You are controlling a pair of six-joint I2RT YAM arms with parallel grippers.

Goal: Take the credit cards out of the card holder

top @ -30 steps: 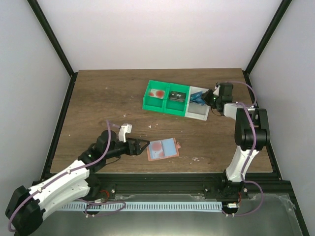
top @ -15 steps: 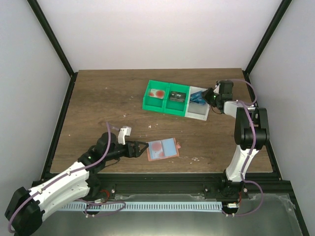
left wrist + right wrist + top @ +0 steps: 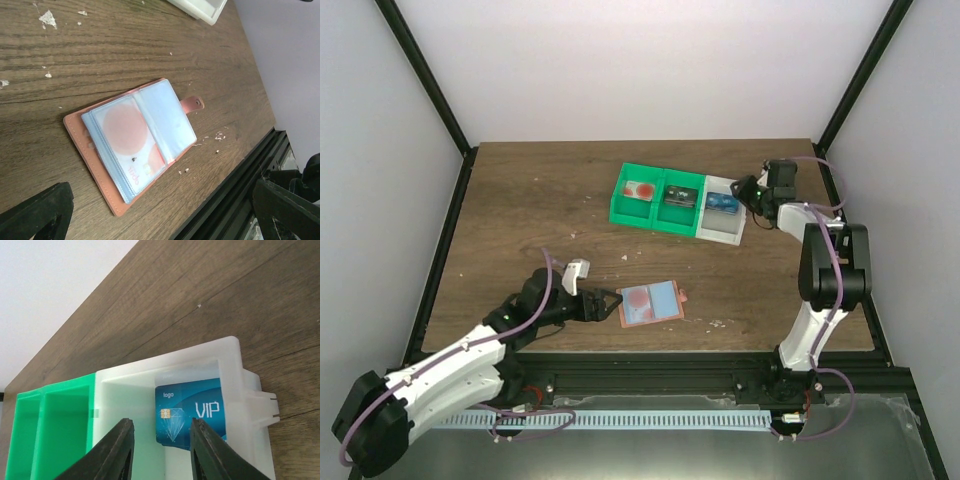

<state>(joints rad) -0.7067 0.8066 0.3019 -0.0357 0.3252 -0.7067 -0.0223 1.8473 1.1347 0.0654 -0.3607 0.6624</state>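
Note:
The salmon-pink card holder lies open on the table near the front edge. In the left wrist view the card holder shows light-blue clear sleeves, and a pale credit card with a salmon circle sits under the left sleeve. My left gripper is open and empty just left of the holder; it also shows in the left wrist view. My right gripper is open over the white bin, with its jaws apart and empty in the right wrist view. A blue VIP credit card lies in that bin.
A green two-compartment bin stands left of the white bin. One compartment holds a card with a red circle, the other a dark card. Small white crumbs lie by the holder. The black table edge rail is close.
The blue card, tilted at my right gripper's tips before, now lies flat in the white bin, and the right gripper has drawn back. My left gripper has edged closer to the holder.

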